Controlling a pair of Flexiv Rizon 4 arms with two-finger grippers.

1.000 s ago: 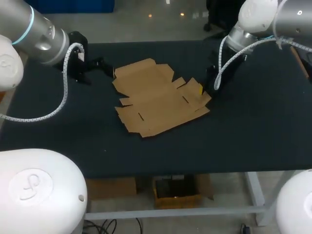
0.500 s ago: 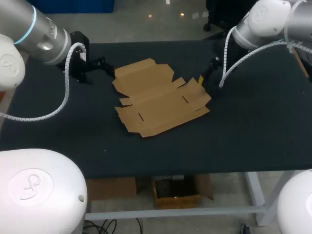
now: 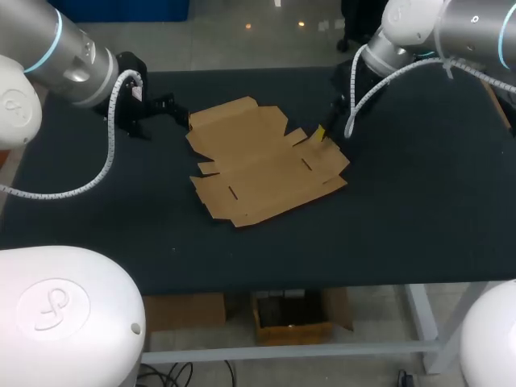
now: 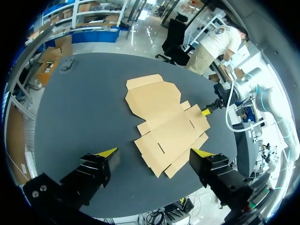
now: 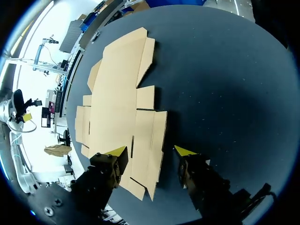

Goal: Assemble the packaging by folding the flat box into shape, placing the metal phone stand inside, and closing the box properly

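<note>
Our right end effector [image 5: 152, 150], partly open, swings back over the 2 o'clock flap of the flat box [image 3: 262, 161]; we judge folding imminent.

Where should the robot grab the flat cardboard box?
Probably the end flap of the cardboard box nearest the right gripper, coming in from that outer edge. The box lies flat on the table, so only thin edge flaps offer a pinch.

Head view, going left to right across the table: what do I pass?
left claw, open, just left of the box → flat cardboard box → right claw, open, over the box's right flap
</note>
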